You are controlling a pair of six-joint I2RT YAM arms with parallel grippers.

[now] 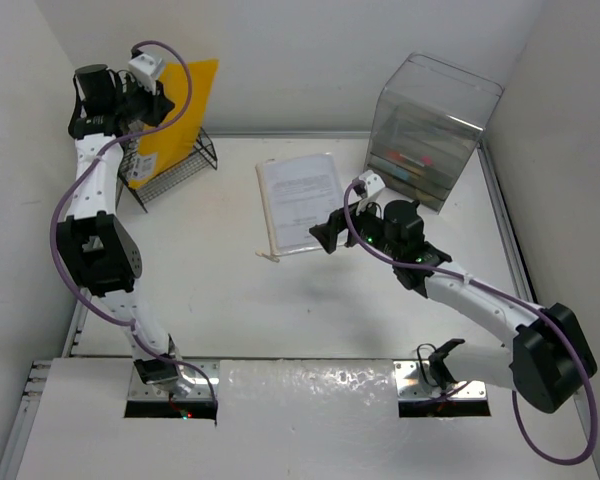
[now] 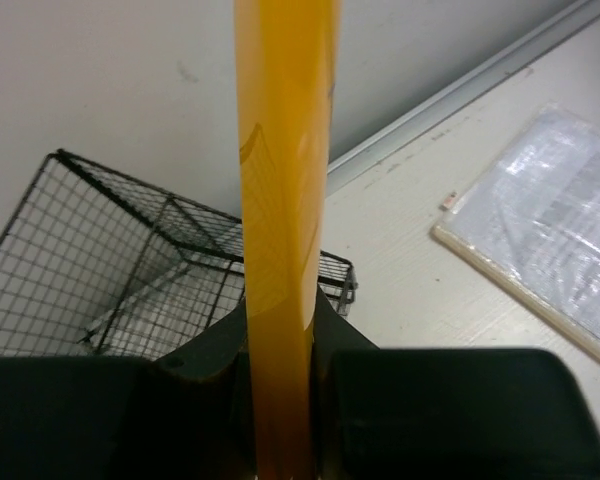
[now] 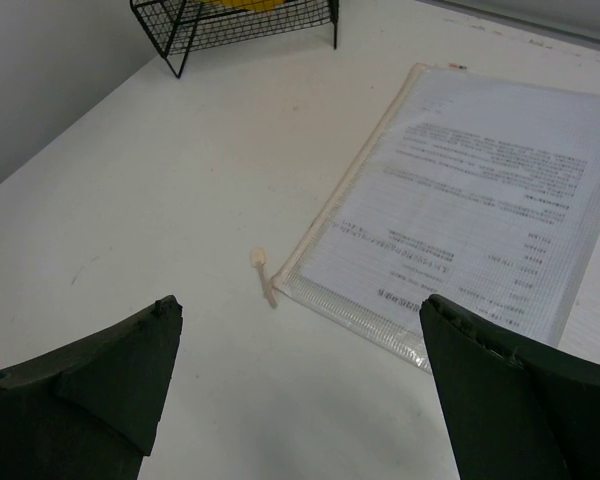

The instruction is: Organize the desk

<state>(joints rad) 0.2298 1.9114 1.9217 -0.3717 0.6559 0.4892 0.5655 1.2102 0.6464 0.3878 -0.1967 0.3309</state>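
Left gripper [image 2: 280, 400] clamped on yellow folder [image 1: 185, 105] at black wire rack [image 1: 180, 170] far left, right gripper [image 1: 328, 235] wide apart over clear document sleeve [image 1: 300, 195] lying mid desk [image 1: 230, 290], so folder looks nearly filed, sleeve not yet picked up.

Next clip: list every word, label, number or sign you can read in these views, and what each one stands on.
No text here can be quoted as it reads.
On the printed sheet in its clear sleeve: many lines of print, all too small and blurred to read.
On the yellow folder: a white label with small print, too blurred to read.
On the clear drawer box: no legible label.
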